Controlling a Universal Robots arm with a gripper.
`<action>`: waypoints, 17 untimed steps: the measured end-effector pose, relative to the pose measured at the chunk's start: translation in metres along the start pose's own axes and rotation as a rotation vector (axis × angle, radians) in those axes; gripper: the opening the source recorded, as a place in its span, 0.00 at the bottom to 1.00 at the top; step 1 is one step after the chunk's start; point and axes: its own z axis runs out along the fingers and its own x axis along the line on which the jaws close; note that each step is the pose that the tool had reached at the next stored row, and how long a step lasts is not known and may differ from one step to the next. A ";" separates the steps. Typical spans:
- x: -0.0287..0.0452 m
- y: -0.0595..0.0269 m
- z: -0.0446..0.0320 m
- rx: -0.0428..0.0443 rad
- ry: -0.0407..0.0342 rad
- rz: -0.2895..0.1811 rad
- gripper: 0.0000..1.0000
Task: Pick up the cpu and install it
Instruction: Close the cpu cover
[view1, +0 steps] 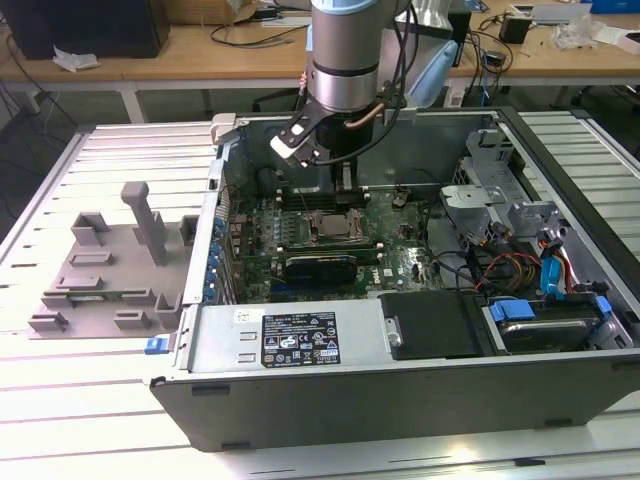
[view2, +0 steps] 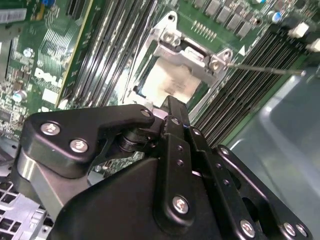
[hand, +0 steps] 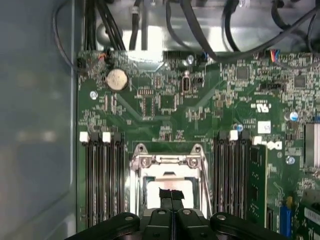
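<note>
One cpu (hand: 150, 195) here, and it's sitting flat in the one socket (hand: 137, 162) on the motherboard (hand: 165, 105), silvery top facing up. You can spot it in the second wrist view (view2: 167, 82) and from outside too (view1: 330, 226), roughly mid-board inside the open computer case (view1: 300, 340). It's square, so there's no real long axis. Its edges line up straight with the metal socket frame around it, and it doesn't look tilted.

There's one gripper (hand: 172, 194), and its two fingertips are pressed together with just a thin seam between them and nothing pinched that I can see. The tips hang right over the cpu's top. Can't tell if they actually touch it. In the exterior view the gripper (view1: 345, 180) drops down from the arm just behind the socket.

Going outward, there are two banks of memory slots, one on each side of the socket (hand: 102, 175) (hand: 232, 175), and one round coin battery (hand: 116, 79) further up the board.

Outside the case there's one grey tray (view1: 100, 270) with moulded blocks, sitting on the slatted table (view1: 60, 400) on the exterior view's left, well apart from the gripper.
</note>
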 end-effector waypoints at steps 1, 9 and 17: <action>0.0000 -0.0013 0.0005 0.0001 0.0000 0.000 0.11; 0.0000 -0.0037 0.0011 0.0000 0.0003 -0.018 0.11; 0.0000 -0.0037 0.0023 -0.0017 0.0034 -0.256 0.11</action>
